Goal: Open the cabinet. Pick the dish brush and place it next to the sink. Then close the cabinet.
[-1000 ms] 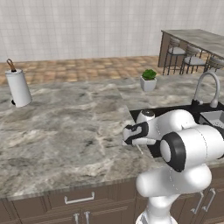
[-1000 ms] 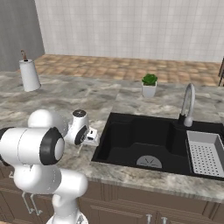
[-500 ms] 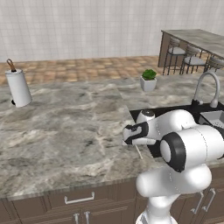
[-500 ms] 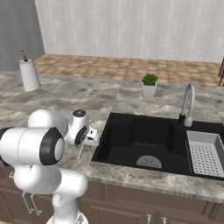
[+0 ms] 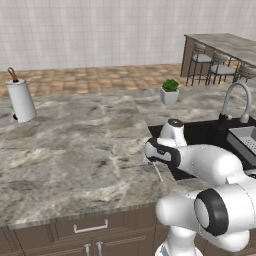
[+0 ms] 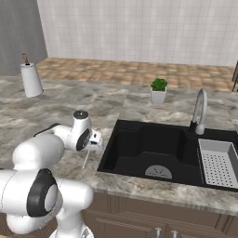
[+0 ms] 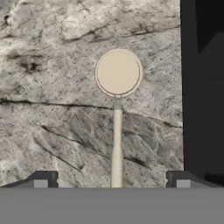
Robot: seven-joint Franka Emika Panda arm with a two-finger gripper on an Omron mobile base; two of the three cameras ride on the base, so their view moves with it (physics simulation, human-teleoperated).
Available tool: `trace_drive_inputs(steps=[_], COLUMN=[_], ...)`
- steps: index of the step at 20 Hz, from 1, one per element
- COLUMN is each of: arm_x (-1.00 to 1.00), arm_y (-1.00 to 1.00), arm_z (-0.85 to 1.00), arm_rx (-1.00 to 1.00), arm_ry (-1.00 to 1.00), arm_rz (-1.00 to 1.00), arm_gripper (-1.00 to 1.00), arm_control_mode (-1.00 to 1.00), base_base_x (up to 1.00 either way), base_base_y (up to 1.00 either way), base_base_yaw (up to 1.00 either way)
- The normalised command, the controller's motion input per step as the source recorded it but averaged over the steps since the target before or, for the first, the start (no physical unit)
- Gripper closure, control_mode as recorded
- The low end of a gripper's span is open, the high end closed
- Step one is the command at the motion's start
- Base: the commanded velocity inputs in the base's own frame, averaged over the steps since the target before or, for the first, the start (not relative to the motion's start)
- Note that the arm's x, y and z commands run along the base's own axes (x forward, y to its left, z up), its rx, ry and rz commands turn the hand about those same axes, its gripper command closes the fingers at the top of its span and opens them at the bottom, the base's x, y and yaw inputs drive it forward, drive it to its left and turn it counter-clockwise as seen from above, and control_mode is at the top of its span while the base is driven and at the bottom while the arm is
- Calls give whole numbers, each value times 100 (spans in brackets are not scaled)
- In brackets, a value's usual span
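Note:
The pale beige dish brush [image 7: 118,72] lies flat on the marble counter [image 7: 52,109], just left of the black sink [image 7: 203,87]. Its round head points away from the hand and its thin handle runs back between the fingers. My gripper [image 7: 111,179] hovers right over the handle, open, with both fingertips [image 7: 41,179] well clear of it. From the base, the gripper [image 5: 151,159] hangs over the brush handle [image 5: 158,172] near the sink's left rim [image 5: 156,131]. The right base view shows the gripper [image 6: 95,141], the brush [image 6: 86,159] and the sink [image 6: 139,144]. The cabinet is in view below the counter.
A paper towel roll [image 5: 20,100] stands at the counter's far left. A small potted plant [image 6: 158,90] sits behind the sink, beside a curved faucet [image 6: 200,111]. A grey rack [image 6: 218,162] fills the sink's right side. Drawers [image 5: 90,227] run below the counter's front edge.
The gripper has gone from shut to wide open, letting go of the dish brush, which now rests on the counter. The arm has clearly moved.

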Motion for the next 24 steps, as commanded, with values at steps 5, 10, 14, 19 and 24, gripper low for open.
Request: trace_drive_inputs(steps=[5, 10, 14, 19, 24], arm_x=[-60, -39, -25, -17, -23], arm_y=[0, 0, -1, -6, -9], arm_z=[70, 76, 89, 77, 36], arm_rx=[0, 0, 0, 0, 0], arm_ry=[-6, 8, 16, 23, 22], arm_rz=[5, 5, 1, 0, 0], arm_gripper=[-100, -100, -100, -100, -100], arm_control_mode=[-100, -100, -100, -100, -100], base_base_x=[0, 0, 0, 0, 0], base_base_y=[0, 0, 0, 0, 0], base_base_yaw=[0, 0, 0, 0, 0])
